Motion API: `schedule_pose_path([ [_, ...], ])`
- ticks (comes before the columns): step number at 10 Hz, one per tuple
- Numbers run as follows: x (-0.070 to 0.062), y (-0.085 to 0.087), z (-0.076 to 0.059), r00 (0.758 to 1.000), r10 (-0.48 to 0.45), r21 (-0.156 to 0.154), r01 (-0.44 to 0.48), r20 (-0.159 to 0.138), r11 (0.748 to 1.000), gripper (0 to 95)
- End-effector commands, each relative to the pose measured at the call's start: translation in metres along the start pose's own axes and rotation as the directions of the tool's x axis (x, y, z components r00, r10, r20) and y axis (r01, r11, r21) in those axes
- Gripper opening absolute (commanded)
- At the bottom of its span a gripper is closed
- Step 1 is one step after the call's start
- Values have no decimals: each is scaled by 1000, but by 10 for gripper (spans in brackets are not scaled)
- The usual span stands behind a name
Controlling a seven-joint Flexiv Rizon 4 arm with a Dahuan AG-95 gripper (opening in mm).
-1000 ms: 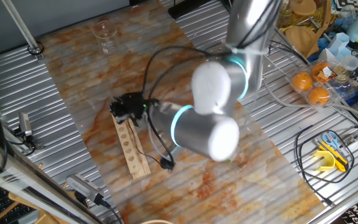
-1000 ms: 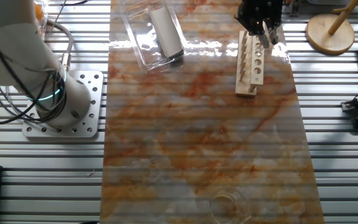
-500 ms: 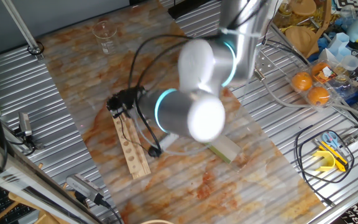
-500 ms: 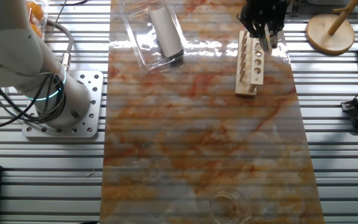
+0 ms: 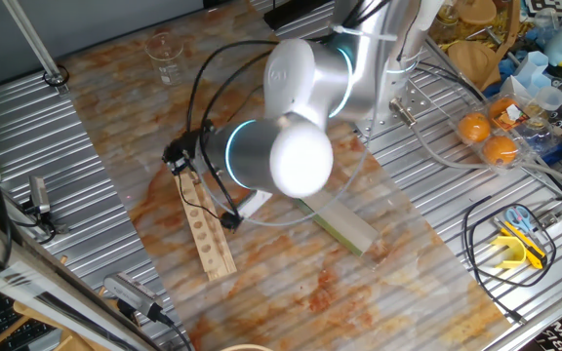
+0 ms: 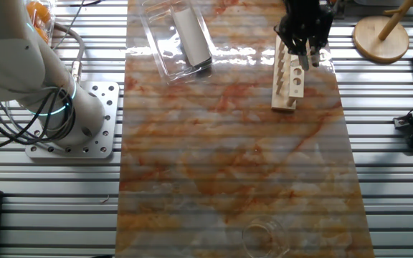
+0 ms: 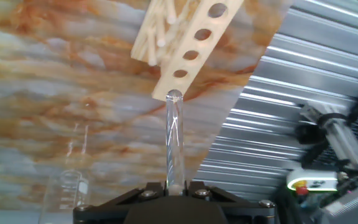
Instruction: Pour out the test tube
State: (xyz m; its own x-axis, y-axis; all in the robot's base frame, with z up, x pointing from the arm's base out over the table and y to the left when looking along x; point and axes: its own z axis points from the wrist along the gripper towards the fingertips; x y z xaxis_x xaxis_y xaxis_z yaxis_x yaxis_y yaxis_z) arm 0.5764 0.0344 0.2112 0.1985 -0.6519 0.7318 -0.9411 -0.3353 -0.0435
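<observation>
In the hand view my gripper (image 7: 174, 186) is shut on a clear glass test tube (image 7: 174, 137). The tube sticks out along the fingers, and its round end lies just off the near end of the wooden rack (image 7: 191, 43). The rack has a row of empty holes. In one fixed view the gripper (image 5: 179, 161) hangs over the far end of the rack (image 5: 208, 234). In the other fixed view the gripper (image 6: 303, 36) is above the rack (image 6: 289, 79). A glass beaker (image 5: 164, 54) stands far off on the marble mat; it also shows in the other fixed view (image 6: 264, 235) and in the hand view (image 7: 70, 186).
A clear plastic tray (image 6: 165, 43) holding a grey-green block (image 6: 192, 36) lies on the mat beside the arm's base. A round wooden stand (image 6: 382, 36) sits on the metal table past the rack. Cables and clutter line the table's right side (image 5: 515, 107).
The arm has swung round and the wrist has turned. The gripper, still holding the tube, has shifted a little toward the rack's end.
</observation>
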Motion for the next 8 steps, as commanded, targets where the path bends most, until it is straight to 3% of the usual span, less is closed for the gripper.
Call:
schedule_pose_path([
  [1,8,8,7,1000,2,2,-2,12,1000,0],
  [3,12,13,12,1000,23,-28,-22,17,999,0],
  [8,18,25,34,996,48,-96,-41,71,995,0],
])
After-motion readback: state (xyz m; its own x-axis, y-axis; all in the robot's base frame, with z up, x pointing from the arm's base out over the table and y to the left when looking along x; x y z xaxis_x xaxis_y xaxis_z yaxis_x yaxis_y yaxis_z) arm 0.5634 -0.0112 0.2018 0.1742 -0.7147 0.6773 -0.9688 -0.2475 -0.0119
